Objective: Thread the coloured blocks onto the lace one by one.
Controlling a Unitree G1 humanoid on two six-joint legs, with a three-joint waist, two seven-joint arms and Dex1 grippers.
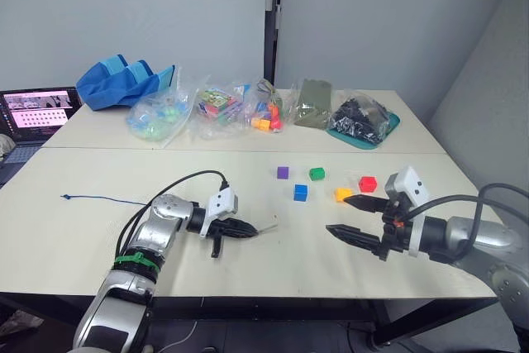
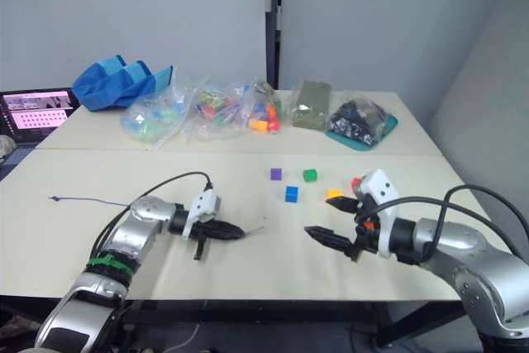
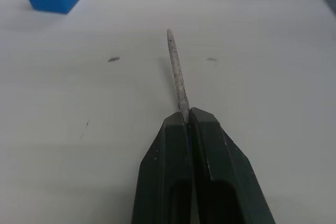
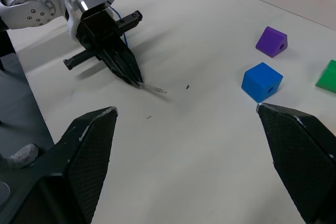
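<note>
The white table [image 1: 99, 245] is carrying everything, and along its far edge a blue cloth [image 1: 124, 82] and several clear bags of toys [image 1: 219, 109] are lying in a row. The right gripper [image 1: 350, 217] is hovering over the table at about 4 o'clock from the table's middle, with its two black fingers spread wide and nothing between them. The left gripper [image 1: 248, 230] is resting low at about 7 o'clock from the middle, with its fingers pressed together on the pale stiff tip of the lace [image 3: 177, 72], which is sticking out in front of them. The dark blue lace is running away towards 9 o'clock, where its far end [image 1: 66, 197] is lying. The blocks are sitting just past the right gripper: purple block [image 1: 283, 172], green block [image 1: 316, 174], blue block [image 1: 300, 192], yellow block [image 1: 342, 194] and red block [image 1: 368, 183], all apart from each other.
</note>
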